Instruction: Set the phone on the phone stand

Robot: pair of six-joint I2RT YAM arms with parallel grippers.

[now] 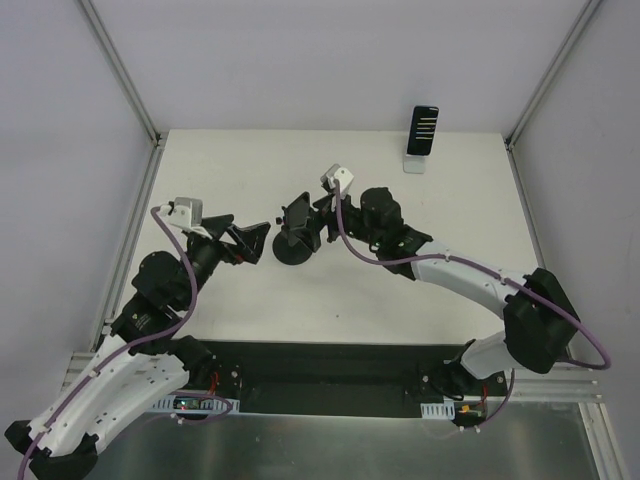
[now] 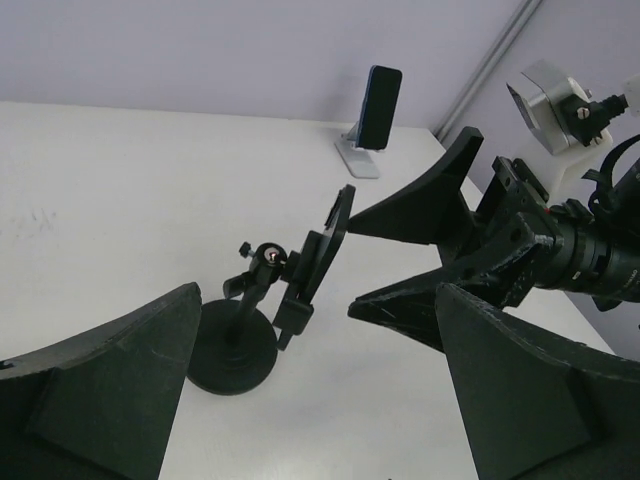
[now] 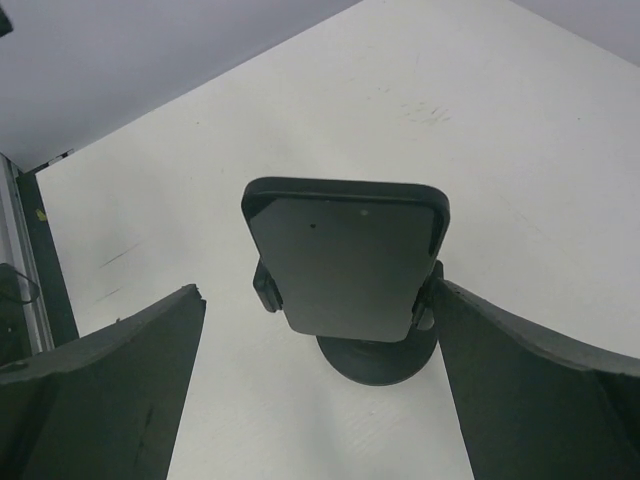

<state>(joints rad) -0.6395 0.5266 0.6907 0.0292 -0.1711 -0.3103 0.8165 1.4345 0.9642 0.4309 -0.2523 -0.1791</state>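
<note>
Leaning nearly upright in a small white holder (image 1: 414,163) at the far right edge of the table (image 1: 400,290), the phone (image 1: 424,130) has its long axis vertical and its lit face turned toward the arms. Well apart from it, near the middle of the table, is the black phone stand (image 1: 295,243), its tilted cradle plate (image 3: 345,260) bare. The right claw (image 2: 352,268) is just beside that stand, its fingers spread wide on either side of the cradle and holding nothing. The left claw (image 1: 258,243) faces the stand from the other side, equally wide open and empty. The phone lies beyond the right claw, toward the far right corner, so the right arm looks the nearer for the pickup. It would probably need to take the phone by its long edges.
</note>
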